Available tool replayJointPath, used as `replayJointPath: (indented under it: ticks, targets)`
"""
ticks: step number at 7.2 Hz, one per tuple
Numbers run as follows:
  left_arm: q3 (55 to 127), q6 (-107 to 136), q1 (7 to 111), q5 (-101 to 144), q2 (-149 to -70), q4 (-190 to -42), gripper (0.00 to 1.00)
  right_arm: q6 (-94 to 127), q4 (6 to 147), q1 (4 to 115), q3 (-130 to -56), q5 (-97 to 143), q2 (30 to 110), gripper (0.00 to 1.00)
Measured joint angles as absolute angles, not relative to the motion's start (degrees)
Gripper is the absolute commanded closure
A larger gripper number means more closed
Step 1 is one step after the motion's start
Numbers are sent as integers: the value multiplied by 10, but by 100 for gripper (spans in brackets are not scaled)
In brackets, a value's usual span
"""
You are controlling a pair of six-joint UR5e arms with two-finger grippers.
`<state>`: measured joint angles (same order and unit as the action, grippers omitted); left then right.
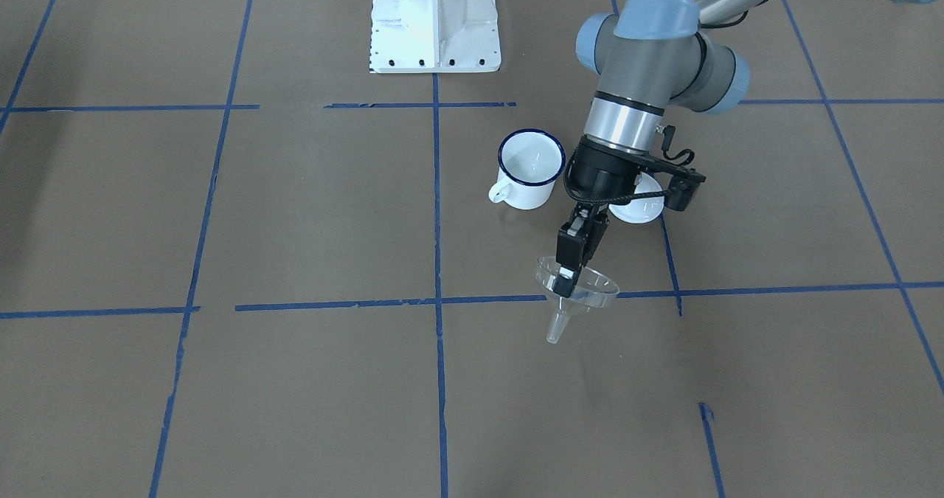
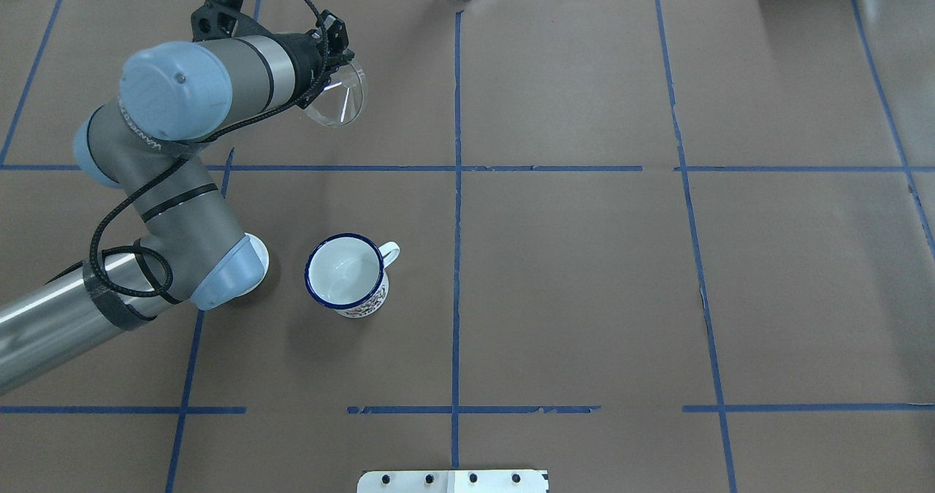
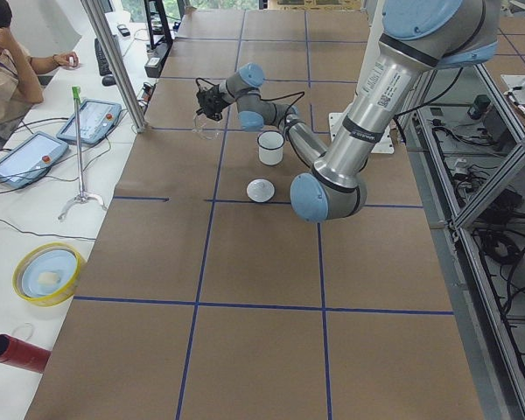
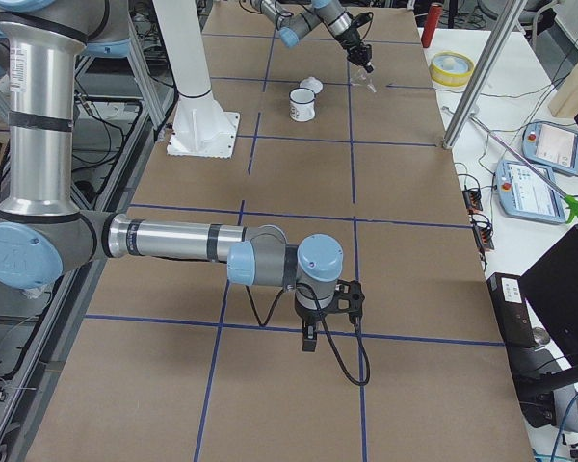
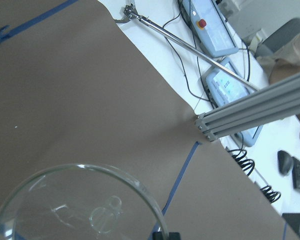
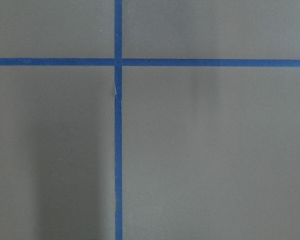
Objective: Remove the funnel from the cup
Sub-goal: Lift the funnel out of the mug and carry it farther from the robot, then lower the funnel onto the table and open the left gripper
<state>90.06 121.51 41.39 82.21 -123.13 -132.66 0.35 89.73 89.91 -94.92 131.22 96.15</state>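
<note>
The clear funnel (image 1: 590, 291) is out of the cup, pinched at its rim by my left gripper (image 1: 568, 280), which is shut on it. The funnel hangs tilted over the brown paper, spout (image 1: 554, 330) pointing down and away from the robot. It also shows in the overhead view (image 2: 340, 98) and fills the bottom of the left wrist view (image 5: 75, 210). The white enamel cup (image 1: 529, 167) with a dark blue rim stands upright and empty, nearer the robot's base (image 2: 345, 272). My right gripper (image 4: 308, 342) hangs far off over the table; it is open.
A white domed lid (image 1: 640, 209) lies on the table beside the cup, partly behind my left wrist. The robot's white base plate (image 1: 435, 18) stands at the table's near edge. Blue tape lines (image 6: 118, 125) cross the brown paper. An aluminium post (image 5: 250, 110) stands past the table's far edge.
</note>
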Motion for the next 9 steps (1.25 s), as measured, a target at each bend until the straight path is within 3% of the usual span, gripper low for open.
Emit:
replayJointPath:
  ticks: [3,5,6,9]
  targets:
    - [770,1287,414,753,-1232,-1430,100,4,897,899,-949,1312,962,0]
    - [703,1292,413,747,-1238,-1471,69,3,897,899,-949,1312,962,0]
    - [688,1290,413,746,-1240,-1481,1,4,897,899,-949,1312,962,0]
    - [694,1218,422,751,-1240,-1487,0,4,897,899,-949,1312,962,0]
